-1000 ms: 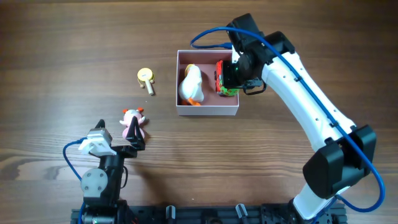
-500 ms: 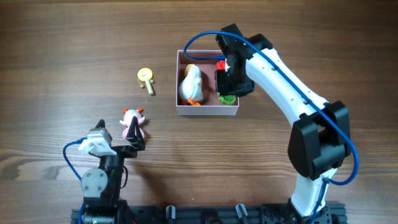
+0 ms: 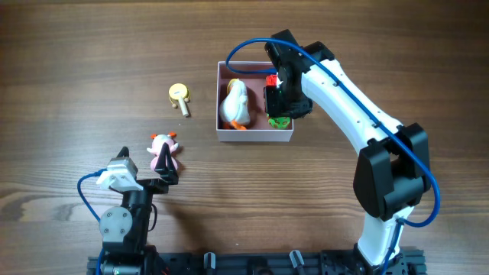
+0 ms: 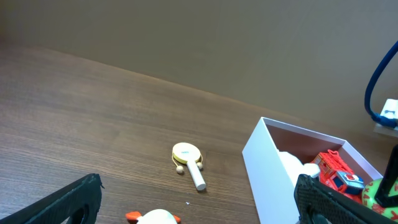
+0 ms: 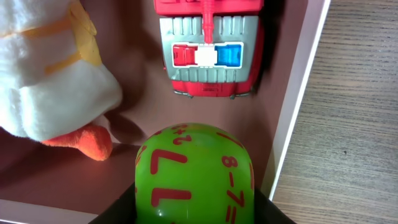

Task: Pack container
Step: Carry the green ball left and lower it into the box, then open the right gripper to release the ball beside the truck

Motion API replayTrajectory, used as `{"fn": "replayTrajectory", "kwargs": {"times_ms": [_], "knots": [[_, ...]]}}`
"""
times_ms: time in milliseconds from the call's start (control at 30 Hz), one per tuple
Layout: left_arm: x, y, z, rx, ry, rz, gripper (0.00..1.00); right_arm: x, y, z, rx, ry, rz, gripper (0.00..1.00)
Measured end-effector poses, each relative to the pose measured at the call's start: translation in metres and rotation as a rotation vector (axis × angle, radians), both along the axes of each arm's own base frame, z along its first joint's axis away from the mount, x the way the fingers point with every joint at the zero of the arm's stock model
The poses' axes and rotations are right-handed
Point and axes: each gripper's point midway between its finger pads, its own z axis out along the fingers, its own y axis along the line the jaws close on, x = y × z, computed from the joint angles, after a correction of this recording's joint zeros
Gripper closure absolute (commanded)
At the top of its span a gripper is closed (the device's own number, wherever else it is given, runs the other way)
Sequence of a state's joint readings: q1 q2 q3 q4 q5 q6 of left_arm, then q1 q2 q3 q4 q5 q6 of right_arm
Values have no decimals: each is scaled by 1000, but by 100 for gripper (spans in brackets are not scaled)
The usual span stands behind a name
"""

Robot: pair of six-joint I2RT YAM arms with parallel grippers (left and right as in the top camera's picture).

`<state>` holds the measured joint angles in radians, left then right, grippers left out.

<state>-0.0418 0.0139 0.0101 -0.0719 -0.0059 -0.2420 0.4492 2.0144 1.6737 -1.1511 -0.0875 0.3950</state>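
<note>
**Key relation.** The ball [image 5: 194, 171] sits directly under the right pincer [image 3: 280, 114], inside the container [image 3: 254, 136], in its corner nearest the right arm's base. No sideways travel looks needed; judged next move is release, then straight lift.

**Pincer state.**
- Right: fingers lie flush on both sides of the ball, no gap visible. Judged gripping it.
- Left pincer [image 3: 144, 163]: spread wide, holds nothing, hangs well above the surface [image 3: 76, 76].

**Container pos.** Mid-surface, toward the right arm, well apart from the left arm. Approx. square, so no long axis to align to.

**Contents.**
- Truck [image 5: 208, 53]: far corner, just beyond the ball, close against the side wall.
- Duck [image 3: 235, 103]: fills the left half. Its orange foot ends just beside the ball.

**Outside, left of the container.**
- Rattle [image 4: 185, 154]: stick handle runs diagonally from the disc toward the arm bases.
- Pink figure [image 3: 163, 150]: just ahead of the left pincer, so the left arm is nearer.

**Materials.**
- Container: thin flat walls, white outside, dusty-pink inside.
- Ball: glossy, smooth, green w/ red numerals. Likely rolls if freed.
- Truck: hard plastic, red and grey.
- Duck: soft plush.
- Surface: dark wood grain.
</note>
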Motion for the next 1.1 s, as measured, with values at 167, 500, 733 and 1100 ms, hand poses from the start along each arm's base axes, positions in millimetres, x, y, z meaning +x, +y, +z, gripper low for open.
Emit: {"fn": "replayTrajectory", "kwargs": {"times_ms": [167, 500, 733, 1100], "knots": [[0, 0, 0, 0, 0, 0, 0, 0, 0, 0, 0, 0, 0, 57], [0, 0, 0, 0, 0, 0, 0, 0, 0, 0, -2, -2, 0, 51], [0, 0, 0, 0, 0, 0, 0, 0, 0, 0, -2, -2, 0, 46], [0, 0, 0, 0, 0, 0, 0, 1, 0, 0, 0, -4, 0, 40]]}}
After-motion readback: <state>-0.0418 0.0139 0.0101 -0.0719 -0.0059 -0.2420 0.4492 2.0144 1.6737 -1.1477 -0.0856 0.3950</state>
